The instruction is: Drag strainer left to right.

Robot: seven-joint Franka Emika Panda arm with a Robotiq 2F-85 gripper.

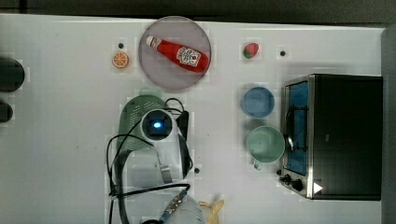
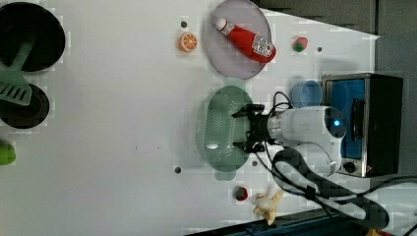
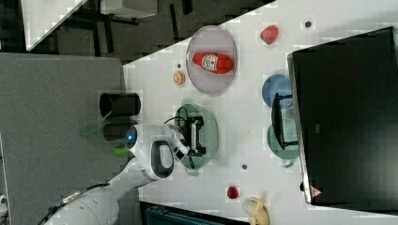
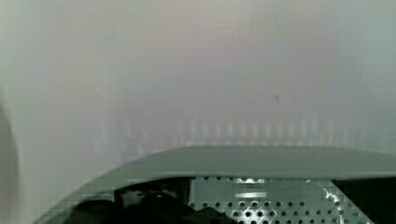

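Top view: the strainer [image 1: 135, 122] lies just below the plate [image 1: 154, 77] carrying the ketchup bottle [image 1: 178, 53], and well apart from the toaster oven [image 1: 343, 136], with the blue bowl [image 1: 258, 101] and mug [image 1: 265, 144] between them. My arm covers the strainer's oven-side half, so I judge I am positioned to engage it from above.

Left view: my gripper [image 2: 241, 129] hangs over the strainer's basin on the oven side, jaws spread wide, nothing between them. I judge that spread is meant to straddle or hook the rim for dragging.

Right view: the gripper sits inside the strainer's outline, fingers [image 3: 193, 151] parted along its length.

Wrist view: the strainer's rim and perforated floor lie directly beneath me, close.
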